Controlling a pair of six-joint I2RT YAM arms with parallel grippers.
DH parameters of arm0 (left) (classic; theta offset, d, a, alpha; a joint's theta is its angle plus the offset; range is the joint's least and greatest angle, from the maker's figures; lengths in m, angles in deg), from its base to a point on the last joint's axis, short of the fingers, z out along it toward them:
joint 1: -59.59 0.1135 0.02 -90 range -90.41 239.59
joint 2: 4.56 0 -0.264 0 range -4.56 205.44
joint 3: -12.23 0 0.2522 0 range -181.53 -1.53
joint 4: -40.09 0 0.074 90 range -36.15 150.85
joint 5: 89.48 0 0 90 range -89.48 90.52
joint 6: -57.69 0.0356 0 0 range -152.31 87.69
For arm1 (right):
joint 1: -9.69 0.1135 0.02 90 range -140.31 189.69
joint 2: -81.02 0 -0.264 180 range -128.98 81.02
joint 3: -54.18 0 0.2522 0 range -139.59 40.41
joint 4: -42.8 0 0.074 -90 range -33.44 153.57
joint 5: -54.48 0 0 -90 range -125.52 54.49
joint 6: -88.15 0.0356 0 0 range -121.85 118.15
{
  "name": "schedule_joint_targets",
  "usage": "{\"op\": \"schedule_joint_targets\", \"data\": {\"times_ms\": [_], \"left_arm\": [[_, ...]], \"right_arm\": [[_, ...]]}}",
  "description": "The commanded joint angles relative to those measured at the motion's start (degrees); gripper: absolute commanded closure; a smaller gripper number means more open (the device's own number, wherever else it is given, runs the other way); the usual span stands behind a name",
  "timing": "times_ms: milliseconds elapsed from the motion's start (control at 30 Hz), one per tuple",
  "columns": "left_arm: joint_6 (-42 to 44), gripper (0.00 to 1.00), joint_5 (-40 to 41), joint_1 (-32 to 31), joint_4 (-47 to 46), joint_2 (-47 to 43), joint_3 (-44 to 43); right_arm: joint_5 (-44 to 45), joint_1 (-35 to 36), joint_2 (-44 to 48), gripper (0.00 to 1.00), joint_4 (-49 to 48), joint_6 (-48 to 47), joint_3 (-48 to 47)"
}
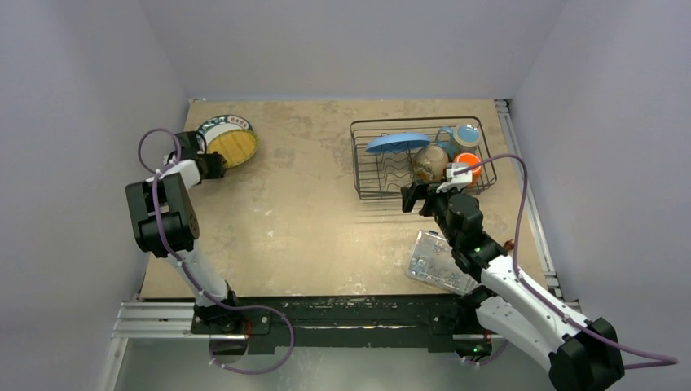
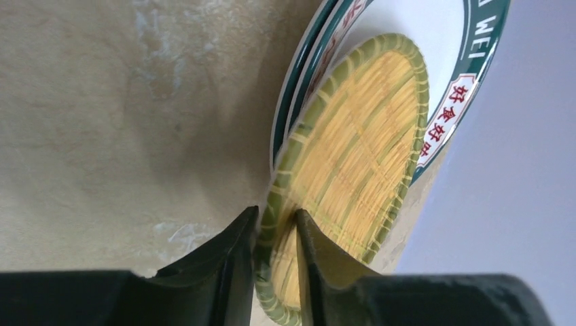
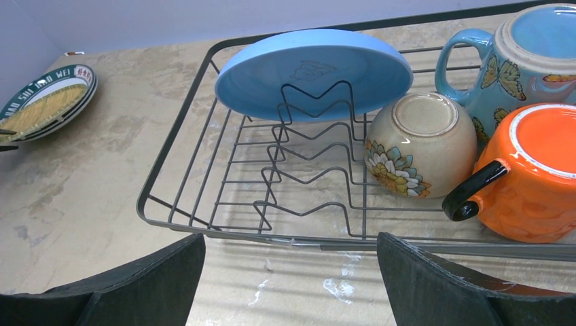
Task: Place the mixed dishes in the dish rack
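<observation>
Top view: the tan table fills a booth with pale walls close on three sides. The dish rack stands at 2 o'clock and a clear box at 4 o'clock, with open tabletop running across to the left gripper at 10 o'clock.

Left wrist: its fingers straddle the rim of the yellow dark-rimmed plate, which lies on the white plate. Whether they pinch it, I cannot tell.

Right wrist: the right gripper, jaws wide apart, faces the rack's near rim. The blue plate leans at the dividers' far end. The bowl, orange cup and light-blue mug crowd 3 o'clock.
</observation>
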Motion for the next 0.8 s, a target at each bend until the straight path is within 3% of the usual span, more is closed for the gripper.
{"op": "schedule_joint_targets", "data": {"times_ms": [0, 133, 367, 567, 767], "left_arm": [[-0.19, 0.82, -1.0, 0.43, -7.77, 0.34, 1.08], [-0.26, 0.99, -1.74, 0.55, -10.94, -2.42, 3.33], [1.71, 1.0, -6.22, 0.87, -14.32, -11.93, 5.59], [11.37, 1.0, -19.72, 0.38, -16.79, -20.21, 5.52], [28.74, 1.0, -23.51, -13.88, -19.06, -32.01, 9.55]], "right_arm": [[0.99, 0.24, 0.01, 0.01, -2.76, 0.49, -0.52], [0.8, 0.24, -0.06, 0.01, -2.96, 0.53, -0.84], [-0.41, 0.28, -2.34, 0.01, 0.79, 0.69, -5.16], [-4.04, 0.24, -2.84, 0.01, 11.37, 3.1, -13.55], [-12.85, 0.23, -0.24, 0.01, 16.86, 8.79, -14.82]]}}
